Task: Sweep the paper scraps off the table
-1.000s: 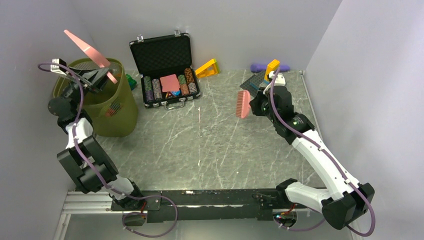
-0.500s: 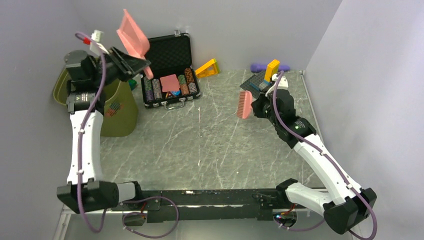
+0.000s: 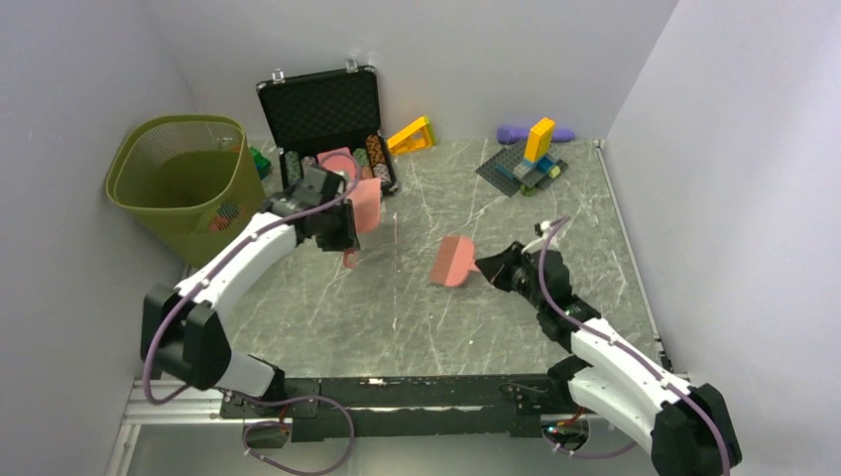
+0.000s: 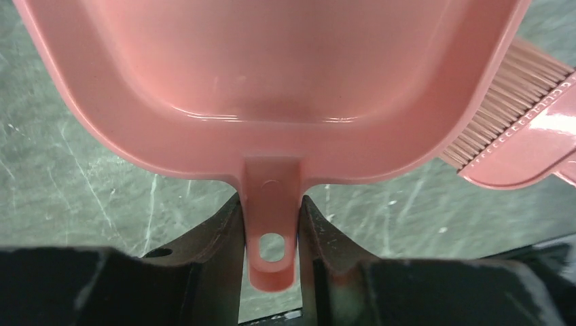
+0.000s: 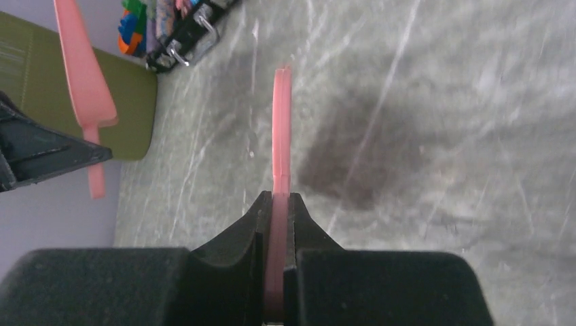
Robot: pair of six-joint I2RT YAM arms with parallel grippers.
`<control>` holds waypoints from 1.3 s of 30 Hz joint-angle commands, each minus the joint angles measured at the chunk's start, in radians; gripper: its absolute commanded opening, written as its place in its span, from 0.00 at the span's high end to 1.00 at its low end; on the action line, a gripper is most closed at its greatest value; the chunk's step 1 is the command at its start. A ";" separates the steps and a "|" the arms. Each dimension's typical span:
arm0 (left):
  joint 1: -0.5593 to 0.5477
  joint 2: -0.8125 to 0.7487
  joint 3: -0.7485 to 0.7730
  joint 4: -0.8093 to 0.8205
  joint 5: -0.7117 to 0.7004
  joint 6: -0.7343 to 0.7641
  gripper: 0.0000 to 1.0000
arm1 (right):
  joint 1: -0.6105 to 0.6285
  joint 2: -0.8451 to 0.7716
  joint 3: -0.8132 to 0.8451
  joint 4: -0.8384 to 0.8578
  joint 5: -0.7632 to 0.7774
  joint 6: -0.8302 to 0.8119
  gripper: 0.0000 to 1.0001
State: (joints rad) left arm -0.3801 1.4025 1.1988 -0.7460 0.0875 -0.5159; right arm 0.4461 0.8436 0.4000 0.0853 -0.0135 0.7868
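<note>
No paper scraps show on the grey-green marble table (image 3: 397, 307). Some coloured bits show through the mesh of the green bin (image 3: 226, 212). My left gripper (image 3: 340, 235) is shut on the handle of a pink dustpan (image 3: 363, 203) and holds it above the table, in front of the case. In the left wrist view the fingers (image 4: 224, 238) clamp the handle (image 4: 272, 231), and the pan (image 4: 272, 81) looks empty. My right gripper (image 3: 488, 266) is shut on a pink brush (image 3: 454, 260) near the table's middle. The right wrist view shows the brush edge-on (image 5: 280, 129).
A green mesh bin (image 3: 177, 121) stands at the far left. An open black case (image 3: 322, 109) with poker chips sits at the back. A yellow wedge (image 3: 412, 134) lies at the back middle, and a brick build (image 3: 528, 159) and a purple object (image 3: 516, 132) lie at the back right.
My left arm has swung the dustpan from above the bin down to a place above the table in front of the case. My right arm has drawn the brush lower and nearer, toward the middle.
</note>
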 commanded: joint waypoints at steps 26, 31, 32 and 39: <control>-0.201 0.272 -0.014 0.043 -0.279 0.022 0.97 | -0.122 -0.002 0.196 -0.168 0.367 0.095 0.00; -0.224 0.291 -0.006 0.043 -0.295 0.021 0.96 | -0.122 -0.157 0.130 -0.155 0.373 0.002 0.00; -0.225 0.293 -0.007 0.045 -0.293 0.022 0.95 | -0.124 -0.173 0.129 -0.165 0.370 -0.013 0.00; -0.243 0.281 0.025 0.029 -0.292 0.033 0.42 | -0.123 -0.201 0.148 -0.221 0.330 -0.089 0.00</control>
State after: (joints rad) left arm -0.6075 1.7058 1.1679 -0.7082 -0.1810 -0.5056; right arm 0.3256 0.6456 0.5331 -0.1120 0.3317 0.7738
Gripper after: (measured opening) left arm 0.369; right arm 0.993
